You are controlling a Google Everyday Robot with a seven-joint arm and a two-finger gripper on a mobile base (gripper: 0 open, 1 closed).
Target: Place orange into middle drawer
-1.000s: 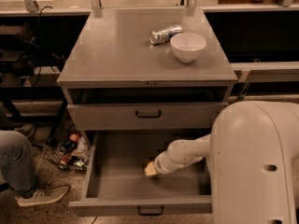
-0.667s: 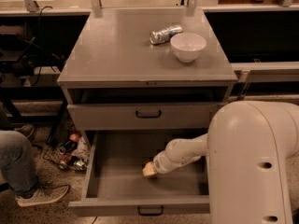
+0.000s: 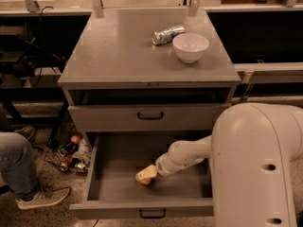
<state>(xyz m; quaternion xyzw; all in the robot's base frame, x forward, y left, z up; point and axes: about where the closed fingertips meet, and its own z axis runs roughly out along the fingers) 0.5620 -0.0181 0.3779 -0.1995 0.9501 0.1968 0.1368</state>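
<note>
The gripper (image 3: 146,174) has been shifted slightly within the open drawer (image 3: 113,167), its fingers open at the orange (image 3: 145,181). Release is judged complete.

One end effector (image 3: 146,174), down in the one open middle drawer (image 3: 118,186), right over one orange (image 3: 146,181). Up on the bench (image 3: 118,56): one white bowl (image 3: 190,47), one crushed can (image 3: 168,34). Two handled fronts counted, including the upper drawer front (image 3: 109,118). One shoe (image 3: 42,197) at left.
</note>
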